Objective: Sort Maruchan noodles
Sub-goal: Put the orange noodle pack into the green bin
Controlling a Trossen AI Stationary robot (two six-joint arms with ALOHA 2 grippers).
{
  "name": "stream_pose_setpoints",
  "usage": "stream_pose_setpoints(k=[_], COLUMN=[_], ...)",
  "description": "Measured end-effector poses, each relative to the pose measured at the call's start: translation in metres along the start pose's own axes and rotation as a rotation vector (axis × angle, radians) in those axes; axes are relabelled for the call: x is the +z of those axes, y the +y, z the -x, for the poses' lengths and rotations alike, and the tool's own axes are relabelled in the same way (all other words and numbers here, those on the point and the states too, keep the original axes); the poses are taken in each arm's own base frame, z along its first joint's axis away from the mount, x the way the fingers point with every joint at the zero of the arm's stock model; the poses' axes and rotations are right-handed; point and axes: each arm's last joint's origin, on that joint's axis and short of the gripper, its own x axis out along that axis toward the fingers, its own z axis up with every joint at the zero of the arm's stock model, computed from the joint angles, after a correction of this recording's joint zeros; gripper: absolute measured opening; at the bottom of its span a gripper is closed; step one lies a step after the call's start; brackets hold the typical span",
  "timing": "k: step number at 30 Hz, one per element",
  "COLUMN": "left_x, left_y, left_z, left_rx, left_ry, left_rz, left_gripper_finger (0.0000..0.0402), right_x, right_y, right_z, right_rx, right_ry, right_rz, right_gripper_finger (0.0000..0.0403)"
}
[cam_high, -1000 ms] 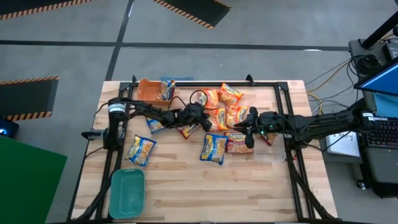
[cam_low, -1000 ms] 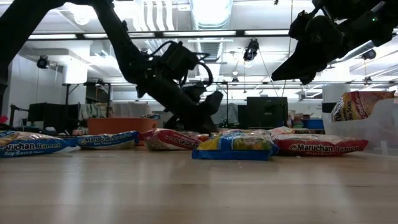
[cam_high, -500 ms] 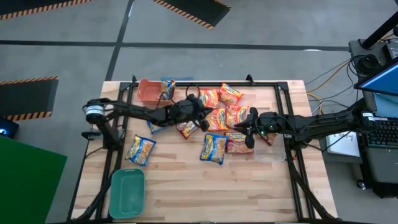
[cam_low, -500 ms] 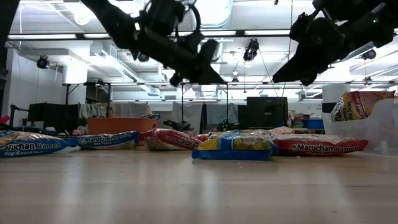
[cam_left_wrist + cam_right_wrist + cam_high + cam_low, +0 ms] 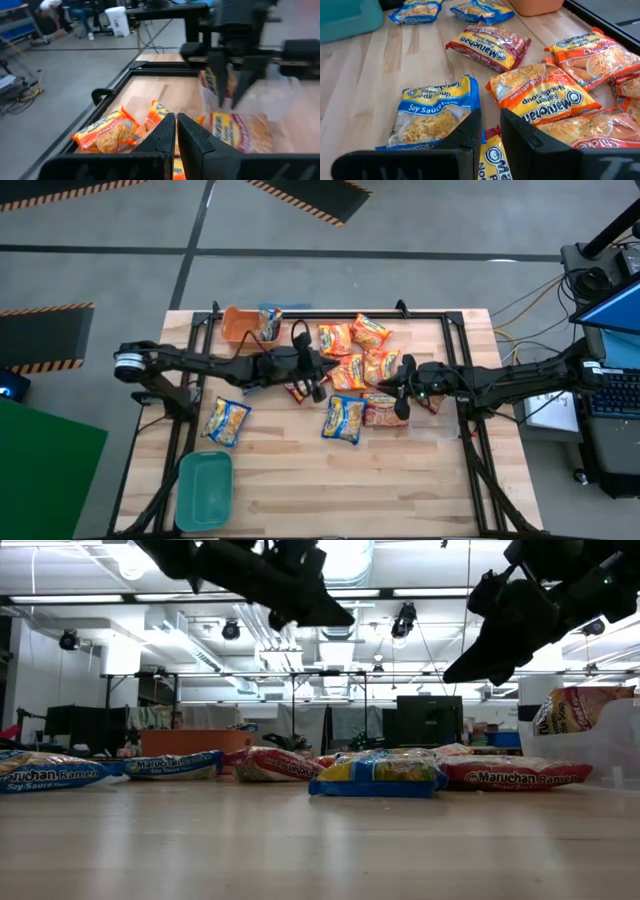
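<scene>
Maruchan noodles packets lie flat in a loose cluster mid-table: orange ones [image 5: 350, 352], a red one [image 5: 297, 391], blue-and-yellow ones [image 5: 344, 418] [image 5: 228, 421]. My left gripper [image 5: 322, 378] hangs high over the red packet and the orange ones, shut and empty [image 5: 175, 119]. My right gripper [image 5: 392, 388] hovers above another red packet [image 5: 384, 411] with its fingers a little apart and nothing between them [image 5: 491, 117]. Its wrist view looks over a soy-sauce packet [image 5: 432, 115], an orange packet [image 5: 542, 95] and the red packet [image 5: 487, 47].
An orange bin [image 5: 236, 326] stands at the far left with a blue packet [image 5: 268, 323] standing inside it. A teal bin [image 5: 205, 488] sits at the near left corner. Black frame rails [image 5: 467, 380] edge the table. Bare wood spans the near side [image 5: 350, 490].
My left gripper has risen from just above the red packet to high over the cluster, staying shut and carrying nothing. The packets lie where they were. My right arm has kept still.
</scene>
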Motion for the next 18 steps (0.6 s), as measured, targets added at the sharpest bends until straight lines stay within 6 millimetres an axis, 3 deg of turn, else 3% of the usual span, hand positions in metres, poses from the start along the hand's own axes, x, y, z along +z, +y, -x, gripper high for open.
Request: stream_pose_setpoints(k=[13, 18], left_x=[0.039, 0.04], left_y=[-0.02, -0.032], left_z=[0.075, 0.088], left_rx=[-0.138, -0.196], left_ry=[-0.001, 0.018], left_rz=[-0.05, -0.012], left_gripper_finger=[0.0, 0.0], right_x=[0.003, 0.006], right_y=[0.0, 0.001], right_z=[0.0, 0.0], right_rx=[-0.011, -0.007], right_ry=[-0.06, -0.094], right_rz=[0.117, 0.136], right_gripper_finger=[0.0059, 0.0059])
